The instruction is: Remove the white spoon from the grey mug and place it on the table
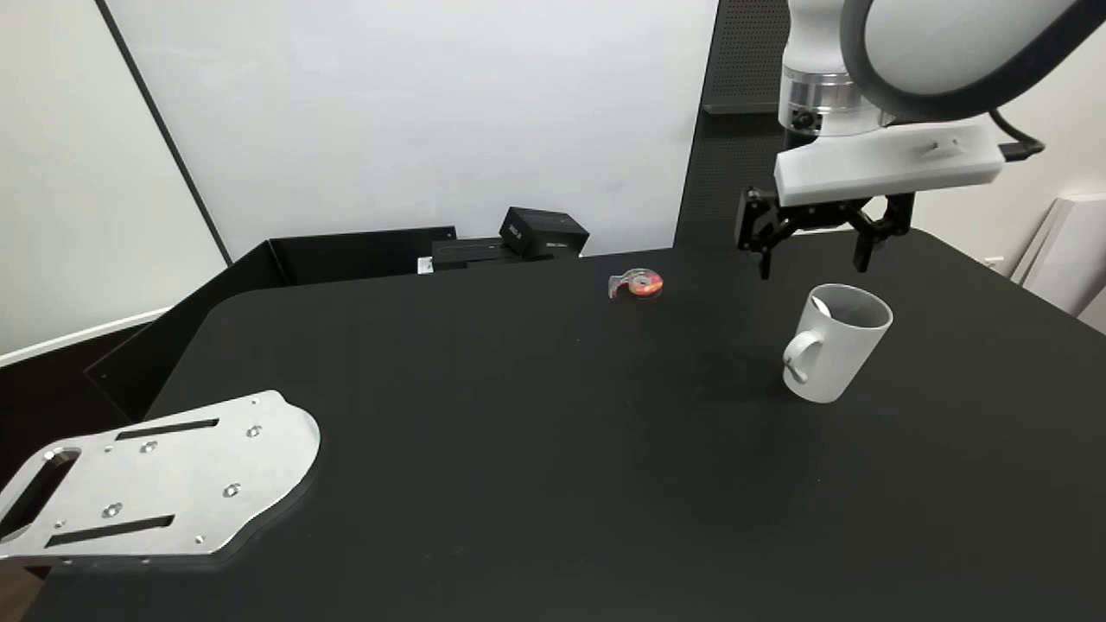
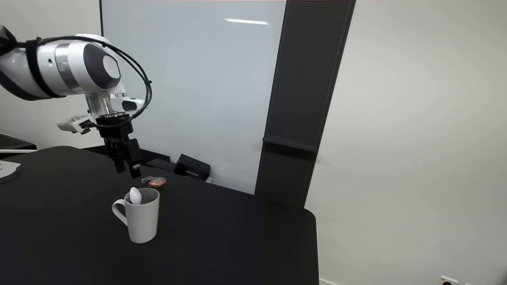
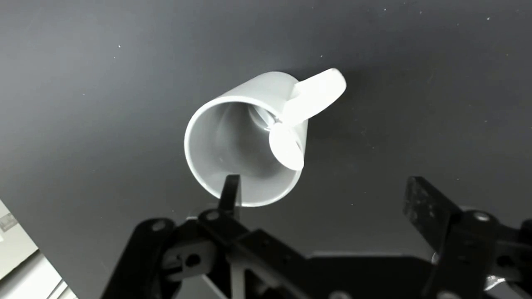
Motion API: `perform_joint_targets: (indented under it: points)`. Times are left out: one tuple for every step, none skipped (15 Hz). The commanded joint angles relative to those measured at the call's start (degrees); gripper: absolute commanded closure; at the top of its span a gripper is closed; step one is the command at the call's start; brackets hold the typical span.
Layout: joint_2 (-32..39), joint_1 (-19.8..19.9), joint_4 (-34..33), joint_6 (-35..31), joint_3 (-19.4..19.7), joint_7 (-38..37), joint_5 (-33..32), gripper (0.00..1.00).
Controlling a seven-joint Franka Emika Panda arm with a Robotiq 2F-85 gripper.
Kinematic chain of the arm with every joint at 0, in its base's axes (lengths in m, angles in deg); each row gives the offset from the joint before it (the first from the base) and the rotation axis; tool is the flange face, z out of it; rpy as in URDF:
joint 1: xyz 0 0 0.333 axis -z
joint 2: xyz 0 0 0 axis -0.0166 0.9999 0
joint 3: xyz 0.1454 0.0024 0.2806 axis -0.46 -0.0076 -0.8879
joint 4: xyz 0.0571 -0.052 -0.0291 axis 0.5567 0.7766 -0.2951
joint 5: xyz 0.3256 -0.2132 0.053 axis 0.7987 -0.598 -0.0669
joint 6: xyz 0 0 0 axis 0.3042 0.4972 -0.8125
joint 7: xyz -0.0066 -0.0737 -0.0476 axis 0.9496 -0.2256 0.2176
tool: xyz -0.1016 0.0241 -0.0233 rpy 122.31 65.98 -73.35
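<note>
Spoon (image 3: 286, 146) propped bowl-up in mug (image 2: 142, 222) below wide-parted claw (image 1: 813, 266), nothing gripped, claw height uncertain, table (image 1: 501, 432) spread around mug, its edges (image 2: 316, 241) farther out

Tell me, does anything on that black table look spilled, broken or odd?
Nothing looks spilled or broken. One mild oddity: the spoon leans in the upright mug with its bowl at the top, where you'd usually expect its handle.
</note>
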Motion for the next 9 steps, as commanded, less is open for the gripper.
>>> perform_joint_targets:
  points:
    - [1.6, -0.9, -1.2, -1.1, 1.5, 0.3, -0.1, 0.00]
    - [1.8, -0.9, -1.2, -1.3, 1.7, 0.3, -0.1, 0.00]
    - [2.0, -0.9, -1.1, -1.4, 1.8, 0.4, -0.1, 0.00]
    - [2.1, -0.9, -0.9, -1.6, 1.9, 0.5, 0.0, 0.00]
    - [2.2, -1.0, -0.9, -1.6, 2.0, 0.6, 0.0, 0.00]
    - [2.3, -1.0, -0.8, -1.7, 2.1, 0.7, 0.0, 0.00]
    - [2.4, -1.0, -0.8, -1.6, 2.2, 0.8, 0.0, 0.00]
    - [2.5, -1.0, -0.8, -1.7, 2.3, 0.9, 0.1, 0.00]
    - [2.6, -1.0, -0.8, -1.6, 2.4, 1.0, 0.0, 0.00]
